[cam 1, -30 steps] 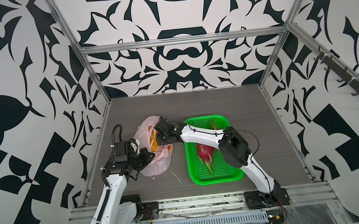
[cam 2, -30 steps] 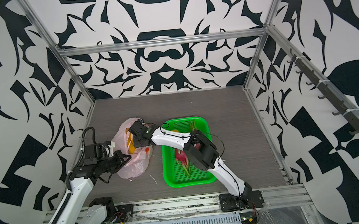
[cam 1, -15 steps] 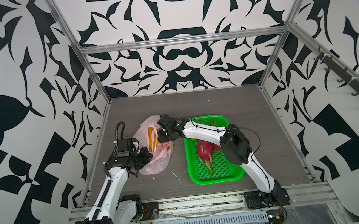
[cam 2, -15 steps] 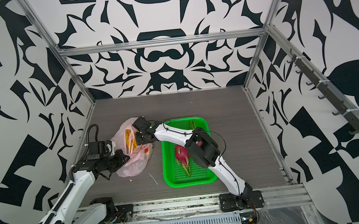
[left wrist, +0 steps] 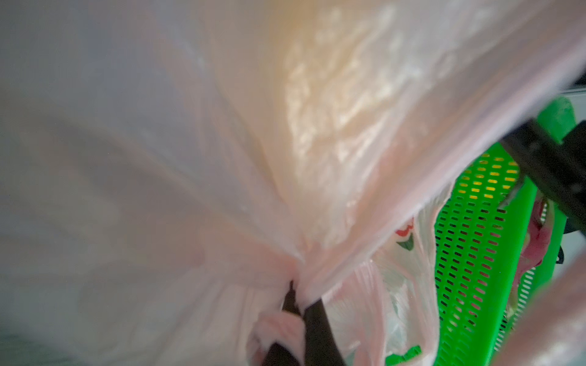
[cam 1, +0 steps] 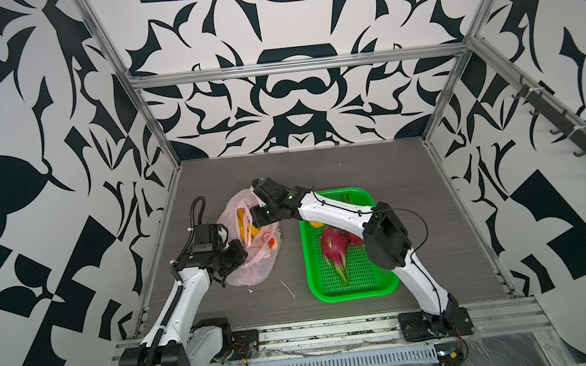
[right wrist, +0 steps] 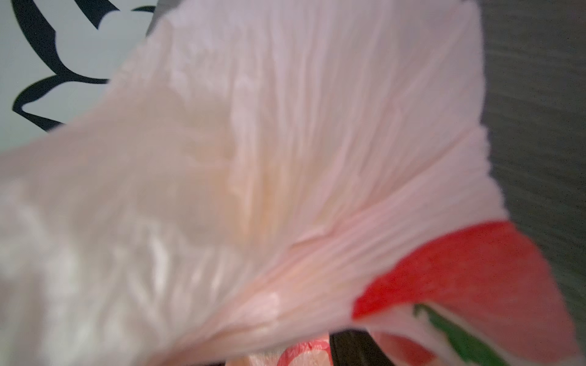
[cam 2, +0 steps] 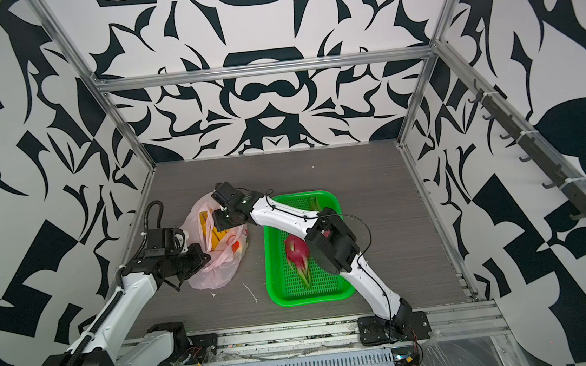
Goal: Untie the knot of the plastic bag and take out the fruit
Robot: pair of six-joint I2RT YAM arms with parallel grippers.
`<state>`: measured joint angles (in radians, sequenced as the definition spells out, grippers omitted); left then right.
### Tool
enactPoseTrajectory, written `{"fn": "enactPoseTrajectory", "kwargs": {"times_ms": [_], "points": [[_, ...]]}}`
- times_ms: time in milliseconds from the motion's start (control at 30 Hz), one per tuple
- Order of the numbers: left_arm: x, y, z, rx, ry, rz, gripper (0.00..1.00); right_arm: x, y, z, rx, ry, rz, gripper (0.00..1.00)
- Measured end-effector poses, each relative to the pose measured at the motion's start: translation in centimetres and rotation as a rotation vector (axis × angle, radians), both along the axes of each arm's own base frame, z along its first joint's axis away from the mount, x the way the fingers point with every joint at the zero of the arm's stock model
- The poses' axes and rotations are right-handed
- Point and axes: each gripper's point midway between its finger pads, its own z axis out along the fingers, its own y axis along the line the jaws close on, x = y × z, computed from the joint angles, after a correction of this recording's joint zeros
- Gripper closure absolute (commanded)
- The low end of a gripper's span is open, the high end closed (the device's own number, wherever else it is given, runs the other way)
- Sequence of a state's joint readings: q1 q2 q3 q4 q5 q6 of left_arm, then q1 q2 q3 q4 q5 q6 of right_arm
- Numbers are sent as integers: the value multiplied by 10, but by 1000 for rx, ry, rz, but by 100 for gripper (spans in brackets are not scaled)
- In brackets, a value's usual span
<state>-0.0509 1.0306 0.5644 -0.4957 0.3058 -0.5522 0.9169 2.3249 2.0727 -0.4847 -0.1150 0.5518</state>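
Left arm (cam 1: pixel 188 293) forward; bag (cam 1: pixel 254 270) front-to-back

You are not getting any readable text, label, brand or number from any view. The plastic bag (cam 1: pixel 256 270) is carrying only red and green picture prints (right wrist: pixel 459 269), which are coming through blurred in both wrist views and are forming no letters. The walls (cam 1: pixel 290 19) are showing only a black-and-white pattern.
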Motion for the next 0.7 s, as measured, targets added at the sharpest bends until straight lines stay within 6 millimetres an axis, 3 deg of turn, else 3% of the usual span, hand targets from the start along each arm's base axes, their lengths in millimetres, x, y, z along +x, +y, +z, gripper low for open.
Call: {"fn": "enactPoseTrajectory", "kwargs": {"times_ms": [133, 433, 700], "points": [[7, 0, 5, 5, -15, -8, 100, 12, -1, -6, 11, -1, 16, 45], [16, 1, -1, 25, -3, -15, 100, 23, -11, -53, -20, 71, 43, 44], [28, 2, -4, 60, 15, -20, 100, 30, -11, -50, 30, 80, 80, 42]]}}
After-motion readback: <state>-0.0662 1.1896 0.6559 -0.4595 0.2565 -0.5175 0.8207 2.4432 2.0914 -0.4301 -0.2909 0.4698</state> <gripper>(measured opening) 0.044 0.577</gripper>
